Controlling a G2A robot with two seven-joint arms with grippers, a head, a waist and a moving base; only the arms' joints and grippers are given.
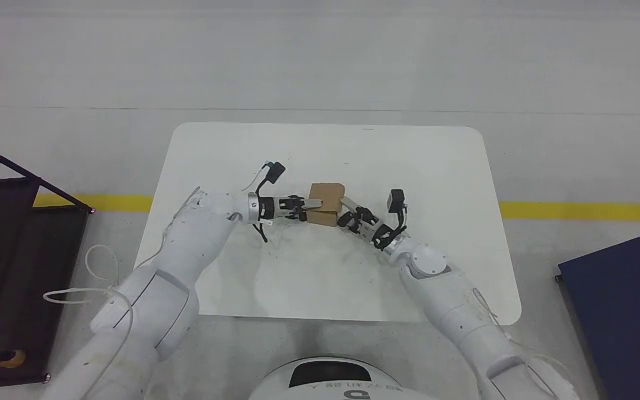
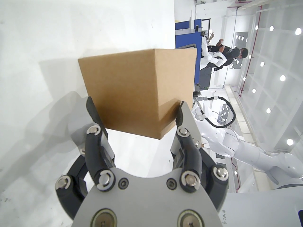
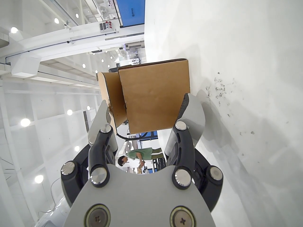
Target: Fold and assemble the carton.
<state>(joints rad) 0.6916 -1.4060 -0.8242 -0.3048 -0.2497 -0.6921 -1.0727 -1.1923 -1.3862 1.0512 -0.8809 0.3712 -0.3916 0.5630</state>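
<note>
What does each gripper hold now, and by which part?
Both hold the cardboard carton: left gripper at one end, right gripper at the opposite end.

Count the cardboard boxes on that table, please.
1: the box sits at the middle of the table, between the left gripper and the right gripper, both straddling it.

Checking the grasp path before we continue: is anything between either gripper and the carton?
Nothing visible. The left gripper and the right gripper each have the carton between their fingers, at opposite ends.
</note>
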